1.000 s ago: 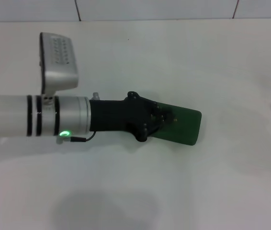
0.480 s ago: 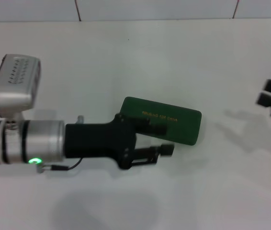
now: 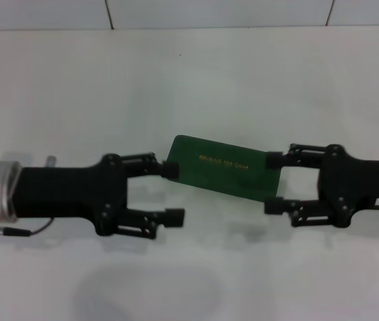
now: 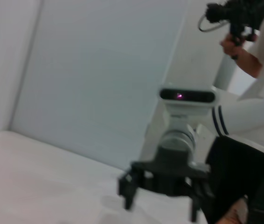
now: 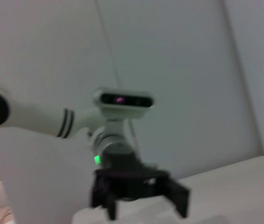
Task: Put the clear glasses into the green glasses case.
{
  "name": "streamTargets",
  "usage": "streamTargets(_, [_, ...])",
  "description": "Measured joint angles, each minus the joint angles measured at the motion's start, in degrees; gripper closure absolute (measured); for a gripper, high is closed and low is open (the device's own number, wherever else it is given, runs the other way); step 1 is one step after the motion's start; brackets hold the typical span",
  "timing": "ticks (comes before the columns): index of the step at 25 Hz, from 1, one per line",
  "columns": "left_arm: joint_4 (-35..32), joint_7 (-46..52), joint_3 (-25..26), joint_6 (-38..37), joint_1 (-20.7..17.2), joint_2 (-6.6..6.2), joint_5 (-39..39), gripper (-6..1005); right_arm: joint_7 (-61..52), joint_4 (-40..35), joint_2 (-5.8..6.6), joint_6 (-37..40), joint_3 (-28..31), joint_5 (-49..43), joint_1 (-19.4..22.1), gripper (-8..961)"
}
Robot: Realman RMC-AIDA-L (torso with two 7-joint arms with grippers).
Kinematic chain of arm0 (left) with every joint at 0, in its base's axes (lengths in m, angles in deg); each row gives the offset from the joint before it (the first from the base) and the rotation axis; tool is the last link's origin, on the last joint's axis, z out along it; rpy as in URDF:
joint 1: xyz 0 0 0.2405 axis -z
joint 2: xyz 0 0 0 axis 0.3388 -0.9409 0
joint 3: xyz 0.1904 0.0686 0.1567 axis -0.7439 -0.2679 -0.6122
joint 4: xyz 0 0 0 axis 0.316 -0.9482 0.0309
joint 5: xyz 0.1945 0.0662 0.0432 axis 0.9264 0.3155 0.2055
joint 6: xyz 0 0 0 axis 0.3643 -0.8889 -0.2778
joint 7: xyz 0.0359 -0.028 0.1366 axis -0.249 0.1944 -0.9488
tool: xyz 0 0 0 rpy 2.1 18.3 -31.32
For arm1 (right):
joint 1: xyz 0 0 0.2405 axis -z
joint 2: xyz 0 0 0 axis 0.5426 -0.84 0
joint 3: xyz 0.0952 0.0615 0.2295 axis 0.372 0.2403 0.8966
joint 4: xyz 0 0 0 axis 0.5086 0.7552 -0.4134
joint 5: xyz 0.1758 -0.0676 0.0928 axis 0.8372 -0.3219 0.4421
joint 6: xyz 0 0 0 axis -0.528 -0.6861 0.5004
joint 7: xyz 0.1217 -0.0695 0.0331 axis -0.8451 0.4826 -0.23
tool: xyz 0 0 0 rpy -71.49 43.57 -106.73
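Both tools, left [image 3: 173, 192] and right [image 3: 274, 182], flank the shut green glasses case [image 3: 226, 168], fingers spread. Squeezing its ends unevenly could skid it across the table [image 3: 196, 80]; no glasses visible

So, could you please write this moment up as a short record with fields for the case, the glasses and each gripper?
case: green glasses case, shut, lying flat on the white table, gold lettering on the lid
glasses: clear glasses not visible in any view
left gripper: open, at the case's left end
right gripper: open, at the case's right end
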Motion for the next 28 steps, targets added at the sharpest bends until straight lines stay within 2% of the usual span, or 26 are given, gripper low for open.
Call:
streamTargets(2, [-0.01,-0.09,1.66,-0.25,-0.32,-0.31,0.30,188,-0.41,0.08,-0.13,0.07,-2.29,0.79,-0.65,189])
streamTargets(7, [-0.01,0.10,2.72,-0.39,-1.04,-1.10,0.42,110,-0.87,0.05,-0.16,0.20,-7.73,5.90,-0.88,189])
streamTargets(9, [-0.01,0.11,2.75,-0.43,-1.07,-1.14,0.44,110,-0.88,-0.30,-0.16,0.26,-8.71,6.54,-0.90,189])
streamTargets(15, [0.01,-0.11,2.81,-0.62,-1.11,-1.03,0.50,110,-0.89,-0.41,-0.11,0.54,-9.30,6.67,-0.79,188])
streamTargets(24, [0.01,-0.09,2.92,-1.03,-1.43,-1.17,0.56,109,-2.78,-0.86,0.61,0.76,-8.64,6.63,0.91,188])
streamTargets(28, [0.01,-0.11,4.59,-1.04,-1.76,-0.98,0.63,109,-2.80,-1.11,0.57,0.76,-8.65,6.63,1.02,188])
